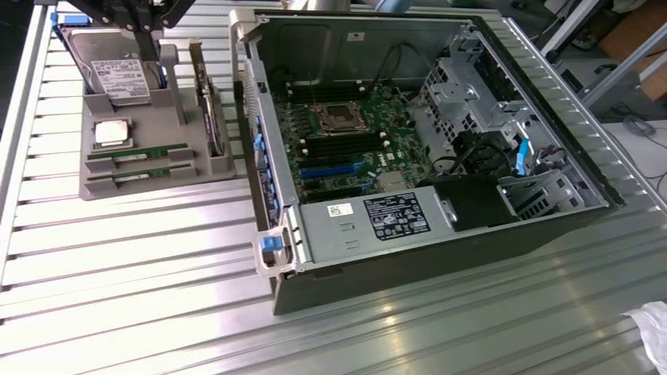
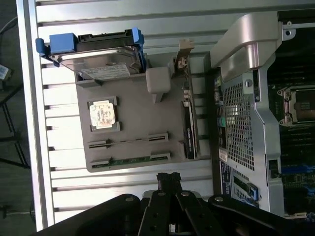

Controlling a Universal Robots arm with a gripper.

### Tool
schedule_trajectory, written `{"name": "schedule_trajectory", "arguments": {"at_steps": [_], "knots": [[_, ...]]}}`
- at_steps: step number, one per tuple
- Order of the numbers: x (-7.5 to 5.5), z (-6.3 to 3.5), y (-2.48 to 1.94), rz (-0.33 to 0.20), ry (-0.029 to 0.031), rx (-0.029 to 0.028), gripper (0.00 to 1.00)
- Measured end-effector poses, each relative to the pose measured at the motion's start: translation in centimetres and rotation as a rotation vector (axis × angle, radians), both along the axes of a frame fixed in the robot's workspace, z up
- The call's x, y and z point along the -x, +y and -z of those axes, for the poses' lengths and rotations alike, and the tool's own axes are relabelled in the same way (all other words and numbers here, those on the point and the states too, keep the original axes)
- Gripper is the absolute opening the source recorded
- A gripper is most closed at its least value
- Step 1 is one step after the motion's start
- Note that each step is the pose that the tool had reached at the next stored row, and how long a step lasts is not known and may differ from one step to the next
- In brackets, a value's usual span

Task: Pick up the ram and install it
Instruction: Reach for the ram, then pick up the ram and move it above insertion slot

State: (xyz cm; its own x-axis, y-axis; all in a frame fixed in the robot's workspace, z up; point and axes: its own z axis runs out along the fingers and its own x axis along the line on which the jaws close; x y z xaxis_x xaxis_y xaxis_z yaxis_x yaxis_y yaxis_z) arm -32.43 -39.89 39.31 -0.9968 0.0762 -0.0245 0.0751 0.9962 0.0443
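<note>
Two ram sticks, long green boards, lie side by side in slots at the front of a grey holder tray (image 1: 156, 183): one ram (image 1: 137, 153) and a second ram (image 1: 136, 176) beside it. The wrist view sees them edge-on, one ram (image 2: 129, 140) and the other ram (image 2: 132, 159). My gripper (image 1: 140, 23) hangs above the tray's far end, over the hard drive, and is apart from both sticks. Its black fingertips (image 2: 169, 178) are pressed together, shut with nothing between them. The motherboard's long black memory slots (image 1: 336, 145) lie inside the open computer case (image 1: 583, 183).
The tray also holds a silver hard drive (image 1: 112, 72) in a blue bracket, a square CPU chip (image 1: 112, 133) and a card standing on edge (image 1: 212, 117). The case's raised wall (image 1: 248, 109) stands right beside the tray. The ribbed metal table (image 1: 125, 258) stretches toward the front.
</note>
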Motion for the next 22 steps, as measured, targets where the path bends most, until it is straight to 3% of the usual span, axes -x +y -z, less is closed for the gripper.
{"name": "schedule_trajectory", "arguments": {"at_steps": [14,22], "knots": [[0.08,0.0,0.0,-0.004,-0.0001,0.0,0.11],[0.08,0.0,0.0,-0.128,0.0,0.0,0.11]]}}
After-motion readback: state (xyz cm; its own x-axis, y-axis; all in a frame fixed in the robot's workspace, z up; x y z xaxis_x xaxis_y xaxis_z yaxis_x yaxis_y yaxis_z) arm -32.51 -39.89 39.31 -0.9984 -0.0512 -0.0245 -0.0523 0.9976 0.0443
